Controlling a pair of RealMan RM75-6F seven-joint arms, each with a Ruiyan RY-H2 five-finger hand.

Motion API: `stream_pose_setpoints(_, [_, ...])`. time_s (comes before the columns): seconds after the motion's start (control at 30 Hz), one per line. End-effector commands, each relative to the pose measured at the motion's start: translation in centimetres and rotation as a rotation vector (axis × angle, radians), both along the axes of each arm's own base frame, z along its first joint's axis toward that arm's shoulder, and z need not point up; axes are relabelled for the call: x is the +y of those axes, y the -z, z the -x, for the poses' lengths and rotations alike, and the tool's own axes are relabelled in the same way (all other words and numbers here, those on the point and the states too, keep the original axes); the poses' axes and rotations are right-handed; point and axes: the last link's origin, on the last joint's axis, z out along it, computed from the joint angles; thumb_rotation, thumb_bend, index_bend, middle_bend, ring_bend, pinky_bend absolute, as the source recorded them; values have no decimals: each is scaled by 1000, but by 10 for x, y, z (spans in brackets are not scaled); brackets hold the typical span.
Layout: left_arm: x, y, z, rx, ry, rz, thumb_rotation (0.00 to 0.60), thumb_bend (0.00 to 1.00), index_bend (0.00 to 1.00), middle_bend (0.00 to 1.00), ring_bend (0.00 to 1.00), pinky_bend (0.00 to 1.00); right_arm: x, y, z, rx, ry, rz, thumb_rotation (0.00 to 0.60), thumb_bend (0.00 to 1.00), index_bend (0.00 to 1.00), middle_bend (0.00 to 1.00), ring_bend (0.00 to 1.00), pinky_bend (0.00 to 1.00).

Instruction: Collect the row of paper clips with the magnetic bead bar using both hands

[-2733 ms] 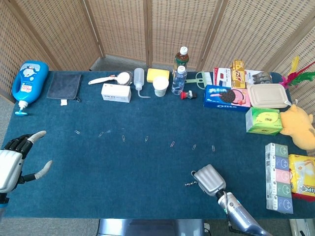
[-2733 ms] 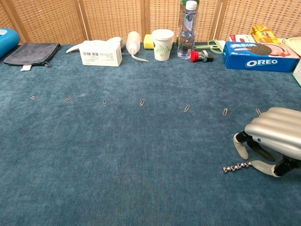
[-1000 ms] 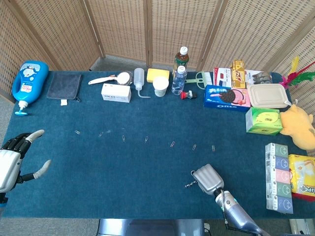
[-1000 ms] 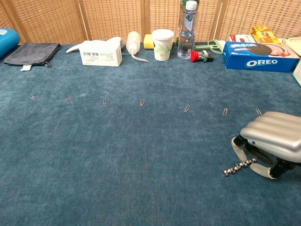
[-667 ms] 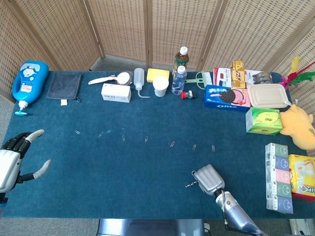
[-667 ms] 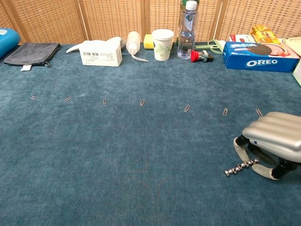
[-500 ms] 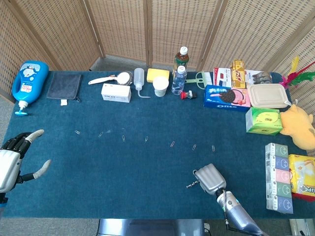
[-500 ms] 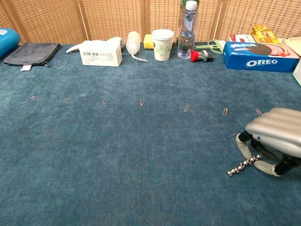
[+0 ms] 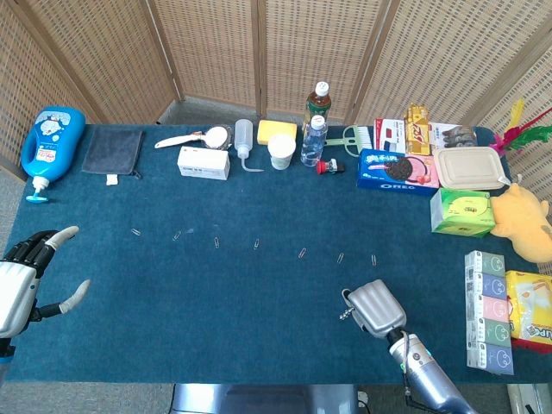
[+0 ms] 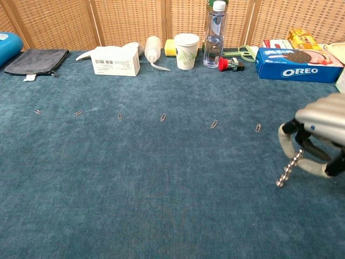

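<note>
Bead bar is pinched by the right hand – dangling near the paper clips; left hand fingers are kept apart.

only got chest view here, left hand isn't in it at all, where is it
Observer: In the head view the left hand is at the left edge of the table, on the near side, fingers apart and holding nothing.
Operator: i count six in the row, is that all
Observer: No, seven. The rightmost paper clip lies just beyond the right hand, which holds the magnetic bead bar and blocks that clip in your view.
Operator: anything far right past my frame
Observer: Yes, a green box and a yellow plush toy sit along the right edge.
</note>
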Motion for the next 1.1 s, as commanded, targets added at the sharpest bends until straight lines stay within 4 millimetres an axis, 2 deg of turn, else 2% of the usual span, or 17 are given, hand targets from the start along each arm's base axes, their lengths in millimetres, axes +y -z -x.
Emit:
stream_pose_setpoints(0.03, [0,0,-1,-2,3,-2,294,505,148,252,198,268,-1,-10,-5,-29,-10,23,600,446,625,803,840,903])
stream_pose_setpoints(0.57, [-2,0,-2,-10,13,-10,291,505,147,252,197,268,-28,-41,-11,-121,5,141,600,446,632,806,845,903])
stream_pose_setpoints(1.1, [-2,4,-1,-13,15,0,292,505,147,252,197,268,-65,-32,-3,-88,44,182,600,446,634,809,848,904])
